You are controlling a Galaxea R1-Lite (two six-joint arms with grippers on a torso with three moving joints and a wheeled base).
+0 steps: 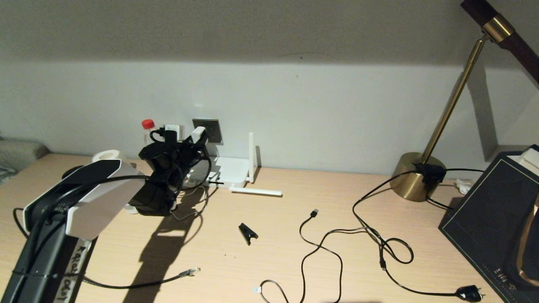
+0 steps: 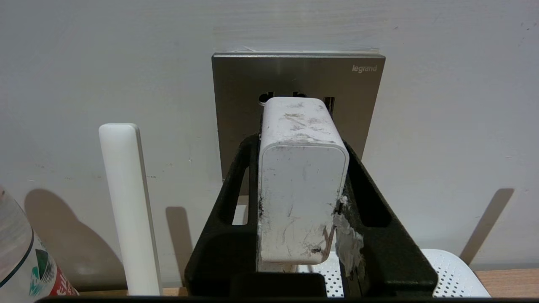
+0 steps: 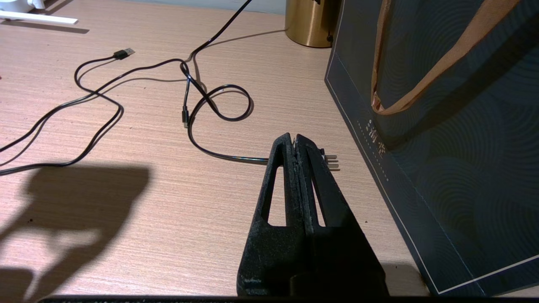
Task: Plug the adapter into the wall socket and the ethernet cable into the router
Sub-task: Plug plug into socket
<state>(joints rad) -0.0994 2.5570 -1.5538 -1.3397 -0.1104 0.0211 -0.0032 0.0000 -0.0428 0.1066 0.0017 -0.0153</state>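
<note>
**Adapter at the socket face**

Gripping the adapter (image 2: 302, 185) between the two black fingers of the left gripper (image 2: 301, 139), clamped on its sides. Holding its front end right up at the wall socket (image 2: 236, 92), over the dark pin holes; impossible to tell whether the pins are seated. Hovering just above the router (image 1: 229, 172), which is lying on the desk (image 1: 269, 235) directly below the wall socket, one antenna (image 1: 251, 156) standing upright and another (image 1: 256, 192) lying flat in front. Standing just left of the wall socket: a red-capped water bottle (image 1: 148, 128).

Resting well away from the wall socket, high over the desk beside a dark gift bag (image 3: 442, 147): the right gripper (image 3: 297, 141), fingers pressed together on nothing.

Lying loose on the desk, far in front of the wall socket: the ethernet cable (image 1: 139, 285), its clear connector (image 1: 190, 272) unplugged.
</note>
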